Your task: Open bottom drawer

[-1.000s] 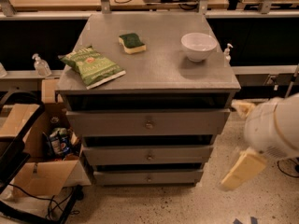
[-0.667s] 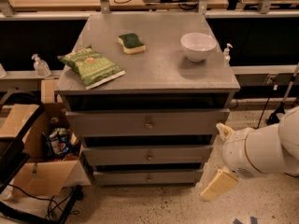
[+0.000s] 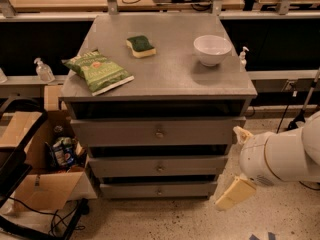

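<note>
**Closing in: gripper [image 3: 230,167] swings left toward cabinet [image 3: 170,79]**

Moved leftward and lower within the last second, the gripper hangs at 4 o'clock, jaws spread and holding nothing, just off the cabinet's right edge. The bottom drawer [image 3: 130,190], at 6 o'clock, looks shut. Its knob [image 3: 160,188] lies at 9 o'clock from the gripper. A clean pull likely means dropping lower, squaring to the front, pinching the knob and drawing straight out. Chip bag [image 3: 97,71], sponge [image 3: 140,45] and bowl [image 3: 212,49] sit on top, clear of the path. Box [image 3: 40,189] and cables [image 3: 65,219] crowd the floor at 8 o'clock.
</note>
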### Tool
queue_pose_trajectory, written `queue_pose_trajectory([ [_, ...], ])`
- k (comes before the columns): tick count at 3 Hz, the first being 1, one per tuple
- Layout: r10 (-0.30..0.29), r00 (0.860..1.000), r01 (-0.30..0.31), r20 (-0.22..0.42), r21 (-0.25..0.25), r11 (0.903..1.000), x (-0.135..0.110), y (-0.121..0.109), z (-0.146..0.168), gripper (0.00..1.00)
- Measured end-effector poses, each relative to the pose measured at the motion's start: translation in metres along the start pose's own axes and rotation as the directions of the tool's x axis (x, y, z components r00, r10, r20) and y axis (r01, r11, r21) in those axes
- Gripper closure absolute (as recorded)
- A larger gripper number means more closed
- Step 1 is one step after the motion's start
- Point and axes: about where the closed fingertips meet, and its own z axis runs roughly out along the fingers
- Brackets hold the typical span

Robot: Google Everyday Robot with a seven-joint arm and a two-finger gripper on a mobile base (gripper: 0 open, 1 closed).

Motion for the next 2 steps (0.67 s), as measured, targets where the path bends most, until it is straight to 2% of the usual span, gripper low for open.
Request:
queue_pose_trajectory([
  [1, 0.000, 1.000, 0.000, 0.004, 0.030, 0.9995, 0.006, -0.003, 0.040, 0.00],
  [2, -0.037, 0.999, 0.035, 0.032, 0.038, 0.9987, 0.041, -0.009, 0.136, 0.00],
])
